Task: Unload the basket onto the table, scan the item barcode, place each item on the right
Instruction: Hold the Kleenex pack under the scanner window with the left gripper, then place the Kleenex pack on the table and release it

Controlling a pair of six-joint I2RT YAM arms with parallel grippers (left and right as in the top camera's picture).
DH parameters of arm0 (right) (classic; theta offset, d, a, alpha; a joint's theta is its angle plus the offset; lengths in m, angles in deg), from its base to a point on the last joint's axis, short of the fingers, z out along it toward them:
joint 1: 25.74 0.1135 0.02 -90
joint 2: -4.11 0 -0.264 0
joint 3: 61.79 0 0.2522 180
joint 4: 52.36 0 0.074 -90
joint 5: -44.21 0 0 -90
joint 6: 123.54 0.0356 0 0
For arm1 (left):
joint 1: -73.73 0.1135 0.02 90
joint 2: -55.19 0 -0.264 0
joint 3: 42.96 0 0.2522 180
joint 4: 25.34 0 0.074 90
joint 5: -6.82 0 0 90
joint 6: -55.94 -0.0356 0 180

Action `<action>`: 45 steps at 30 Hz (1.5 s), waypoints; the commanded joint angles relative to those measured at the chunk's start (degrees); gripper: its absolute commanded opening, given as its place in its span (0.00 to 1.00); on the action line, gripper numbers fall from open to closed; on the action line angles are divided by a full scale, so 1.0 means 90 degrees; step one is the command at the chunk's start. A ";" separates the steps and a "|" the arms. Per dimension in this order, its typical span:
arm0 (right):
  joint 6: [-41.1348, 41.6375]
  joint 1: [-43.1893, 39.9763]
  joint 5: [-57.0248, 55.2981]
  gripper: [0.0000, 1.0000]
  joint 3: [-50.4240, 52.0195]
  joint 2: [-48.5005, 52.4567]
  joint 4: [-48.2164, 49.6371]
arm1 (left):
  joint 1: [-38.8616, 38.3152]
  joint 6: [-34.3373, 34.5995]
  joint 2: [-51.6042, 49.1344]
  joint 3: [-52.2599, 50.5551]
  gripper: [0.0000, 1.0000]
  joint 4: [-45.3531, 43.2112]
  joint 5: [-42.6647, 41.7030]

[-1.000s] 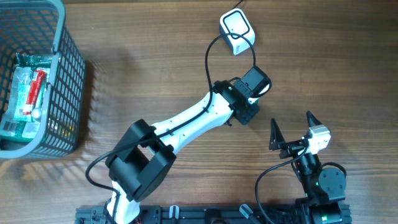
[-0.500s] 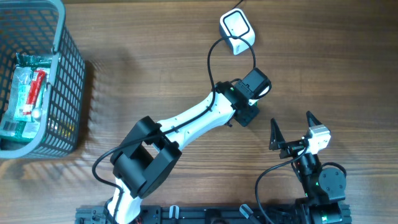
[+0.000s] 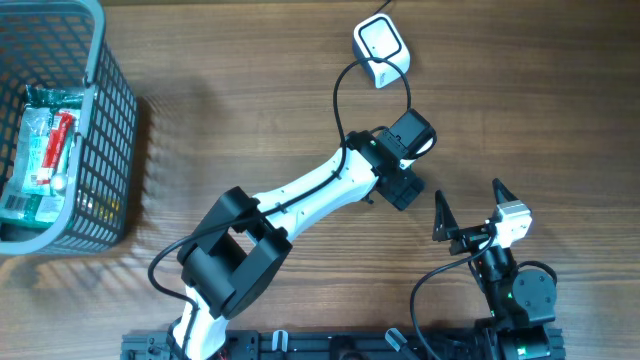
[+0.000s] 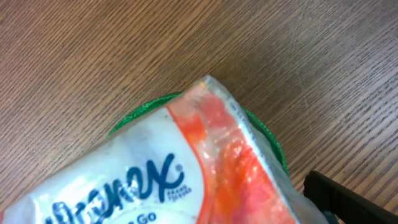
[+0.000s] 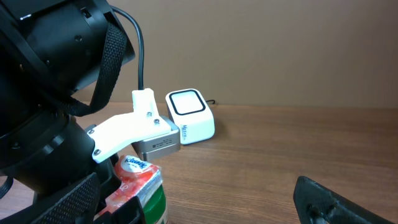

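The tissue pack [image 5: 138, 182] stands on end directly under the left hand [image 3: 396, 170]; whether that hand grips it I cannot tell. The scanner [image 3: 380, 47] lies just beyond. The right hand [image 3: 467, 190] is wide open, empty and farther off.

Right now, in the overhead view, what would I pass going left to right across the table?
Basket → scanner → right end effector. The left arm is left out because it spans the middle and ends just below the scanner.
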 commanded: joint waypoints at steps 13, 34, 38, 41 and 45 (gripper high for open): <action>-0.0051 -0.0032 0.0010 1.00 0.0005 -0.0027 0.0017 | 0.0270 0.0002 0.1389 0.0823 1.00 -0.0027 0.0583; -0.0053 -0.0032 0.0010 1.00 0.0005 -0.0027 0.0017 | 0.3551 0.0833 0.3526 0.1557 1.00 0.0313 0.0889; -0.0056 -0.0032 0.0010 1.00 0.0005 -0.0027 0.0017 | 0.5005 0.1100 0.3978 0.1588 1.00 0.0401 0.0886; -0.0053 -0.0032 0.0010 1.00 0.0005 -0.0027 0.0017 | 0.6147 0.1430 0.4160 0.1588 1.00 0.0525 0.0886; -0.0053 -0.0032 0.0010 1.00 0.0005 -0.0027 0.0017 | 0.7380 0.1690 0.4116 0.1583 1.00 0.0782 0.0865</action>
